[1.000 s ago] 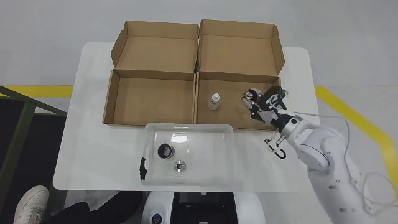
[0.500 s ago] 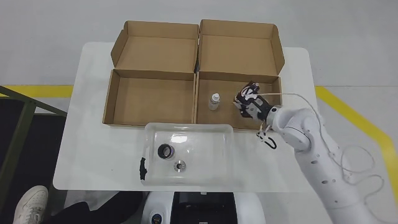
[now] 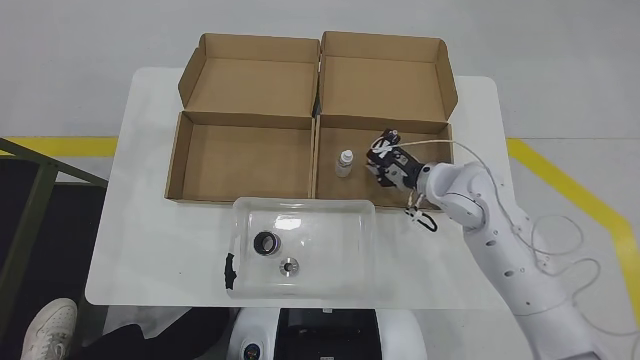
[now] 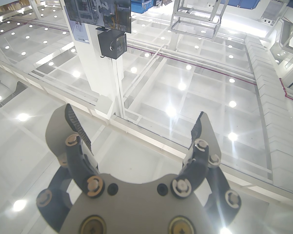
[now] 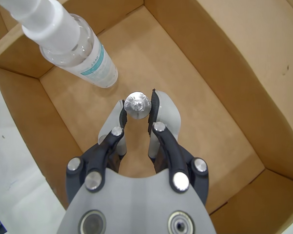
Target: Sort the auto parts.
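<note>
Right wrist view gives the close-up: right gripper (image 5: 138,105) pinched narrow on a small round metal part (image 5: 138,103), above the right cardboard box (image 3: 350,188), near a clear bottle (image 5: 87,57). Top view adds a clear tub (image 3: 240,222) holding a black ring (image 3: 267,244) and a small metal piece (image 3: 289,267). Left gripper (image 4: 135,113) is spread wide, holding nothing.

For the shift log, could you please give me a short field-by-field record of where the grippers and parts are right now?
Right gripper: shut on the round metal part, above the right cardboard box
Bottle: upright in the same box, apart from the part
Left gripper: open, holding nothing
Clear tray: holds a black ring and a small metal piece
</note>
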Motion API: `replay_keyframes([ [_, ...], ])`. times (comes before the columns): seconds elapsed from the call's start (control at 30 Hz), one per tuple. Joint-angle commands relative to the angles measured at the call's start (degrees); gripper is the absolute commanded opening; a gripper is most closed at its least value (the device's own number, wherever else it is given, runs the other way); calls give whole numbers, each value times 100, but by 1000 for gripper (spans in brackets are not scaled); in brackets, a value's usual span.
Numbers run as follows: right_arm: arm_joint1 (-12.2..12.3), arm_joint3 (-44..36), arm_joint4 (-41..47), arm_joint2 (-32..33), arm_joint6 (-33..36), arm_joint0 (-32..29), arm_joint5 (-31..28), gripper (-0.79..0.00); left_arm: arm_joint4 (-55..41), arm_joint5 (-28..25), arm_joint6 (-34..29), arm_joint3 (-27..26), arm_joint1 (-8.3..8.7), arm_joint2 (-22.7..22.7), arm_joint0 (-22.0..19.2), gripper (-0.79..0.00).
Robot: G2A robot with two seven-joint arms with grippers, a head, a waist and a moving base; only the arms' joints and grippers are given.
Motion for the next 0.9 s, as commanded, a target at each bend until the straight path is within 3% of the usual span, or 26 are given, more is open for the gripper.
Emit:
replay_keyframes([
  [0.0,-3,32,12,-20,18,25,-3,-628,0,0,0,0,0,0,0,0],
  [0.07,-5,65,20,-40,26,45,-8,-573,0,0,0,0,0,0,0,0],
  [0.2,-6,87,18,-71,50,69,-12,-369,0,0,0,0,0,0,0,0],
  [0.27,-1,46,6,-59,44,62,5,-219,0,0,0,0,0,0,0,0],
  [0.33,11,-42,-12,-27,54,28,9,-132,0,0,0,0,0,0,0,0],
  [0.67,182,-1652,-358,592,-25,-712,52,0,0,0,0,0,0,0,0,0],
  [0.87,253,-2701,-524,669,58,-1294,-102,0,0,0,0,0,0,0,0,0],
])
